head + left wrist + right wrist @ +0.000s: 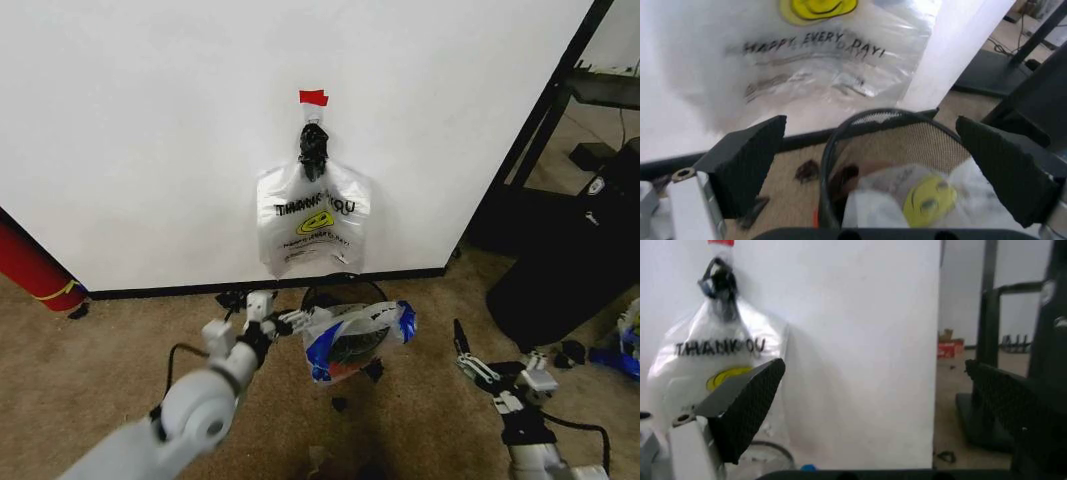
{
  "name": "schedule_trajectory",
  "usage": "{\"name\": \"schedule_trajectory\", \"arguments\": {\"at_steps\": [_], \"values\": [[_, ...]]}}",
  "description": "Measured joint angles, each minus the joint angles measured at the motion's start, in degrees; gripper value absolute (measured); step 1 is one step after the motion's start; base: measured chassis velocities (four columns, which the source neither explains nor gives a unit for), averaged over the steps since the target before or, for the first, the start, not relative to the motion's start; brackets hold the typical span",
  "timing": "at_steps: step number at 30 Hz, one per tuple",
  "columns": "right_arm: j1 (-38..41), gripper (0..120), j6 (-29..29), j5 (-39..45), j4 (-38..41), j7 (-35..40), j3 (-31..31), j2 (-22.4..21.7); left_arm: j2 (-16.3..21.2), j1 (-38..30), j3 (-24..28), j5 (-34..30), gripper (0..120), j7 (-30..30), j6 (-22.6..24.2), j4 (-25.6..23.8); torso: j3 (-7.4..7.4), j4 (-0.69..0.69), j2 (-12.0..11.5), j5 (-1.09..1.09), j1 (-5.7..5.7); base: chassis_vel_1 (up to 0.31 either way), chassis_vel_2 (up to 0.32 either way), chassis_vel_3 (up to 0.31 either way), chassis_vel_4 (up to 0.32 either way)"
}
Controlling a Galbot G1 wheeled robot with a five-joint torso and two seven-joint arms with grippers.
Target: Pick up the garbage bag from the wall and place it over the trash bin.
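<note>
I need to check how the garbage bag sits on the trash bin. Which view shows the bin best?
The left wrist view: the trash bin shows its black rim and mesh wall, with the garbage bag inside. The head view has the bag mostly covering it; the right wrist view catches just an arc of rim.

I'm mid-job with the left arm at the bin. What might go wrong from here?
1. The garbage bag sits crumpled across the trash bin, not spread around its rim, so it may slip off.
2. The left end effector is open and right at the rim. A sideways move might tip the bin.
3. The hanging bags dangle just above the bin, so lifting could snag them.

The right end effector is open, off to the side.
</note>
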Motion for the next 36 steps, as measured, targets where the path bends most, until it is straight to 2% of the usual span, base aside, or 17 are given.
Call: {"name": "schedule_trajectory", "arguments": {"at_steps": [2,3,6,7,9,14,22,26,30,32,33,36], "values": [[-1.08,100,1.27,0.06,-0.01,-0.02,0.35,1.0,-0.7,-5.66,5.02,-1.63,100,0.33,0.88,3.44,0.0,0.01,0.0,-0.01,0.0,0.0,0.0,0.0,0.0],[-1.08,100,1.27,0.06,-0.01,-0.02,0.35,1.0,-0.7,-5.66,5.02,-1.63,100,0.33,0.88,3.44,0.0,0.01,0.0,-0.01,0.0,0.0,0.0,0.0,0.0],[-1.61,100,1.87,0.41,-0.13,0.12,0.74,1.8,-1.61,-11.93,10.98,-3.8,100,0.94,3.49,7.46,0.0,0.0,0.0,0.01,0.0,0.0,0.0,0.0,0.0],[-1.61,100,1.87,0.41,-0.13,0.12,0.74,1.8,-1.61,-11.93,10.98,-3.8,100,0.94,3.49,7.46,0.0,0.0,0.0,0.01,0.0,0.0,0.0,0.0,0.0],[-2.07,100,1.97,0.53,0.52,0.3,1.0,2.31,-3.29,-16.43,14.0,-6.16,100,0.17,8.46,10.6,0.0,0.01,0.0,0.02,0.0,0.0,0.0,0.0,0.0],[-2.47,100,1.99,0.75,1.56,0.31,1.01,2.44,-5.0,-19.46,15.62,-6.32,100,-0.33,10.47,14.0,0.0,0.01,0.0,0.01,0.0,0.0,0.0,0.0,0.0],[-2.37,100,1.81,1.37,1.63,0.26,0.75,2.35,-7.13,-24.08,18.25,-4.08,100,1.1,10.41,20.96,0.0,0.01,0.0,0.01,0.0,0.0,0.0,0.0,0.0],[-2.35,100,1.79,1.49,1.46,0.25,0.74,2.3,-7.43,-24.86,18.77,-4.06,98,1.58,10.41,22.08,0.0,0.01,0.0,0.01,0.0,0.0,0.0,0.0,0.0],[-2.05,100,1.5,1.75,1.31,0.25,0.74,2.27,-8.59,-27.32,20.0,-6.15,83,2.66,12.21,25.18,0.0,0.01,0.0,0.01,0.0,0.0,0.0,0.0,0.0],[-1.91,100,1.31,1.75,1.32,0.3,0.74,2.31,-9.08,-27.98,19.92,-9.71,73,2.4,13.92,25.88,0.0,0.0,0.0,0.0,0.0,0.0,0.0,0.0,0.0],[-1.91,100,1.31,1.75,1.32,0.3,0.74,2.31,-9.08,-27.98,19.92,-9.71,73,2.4,13.92,25.88,0.0,0.0,0.0,0.0,0.0,0.0,0.0,0.0,0.0],[-1.87,100,1.2,1.76,1.33,0.41,0.81,2.32,-9.07,-28.2,19.88,-11.66,59,1.97,14.66,26.14,0.0,0.01,0.0,0.0,0.0,0.0,0.0,0.0,0.0]]}}
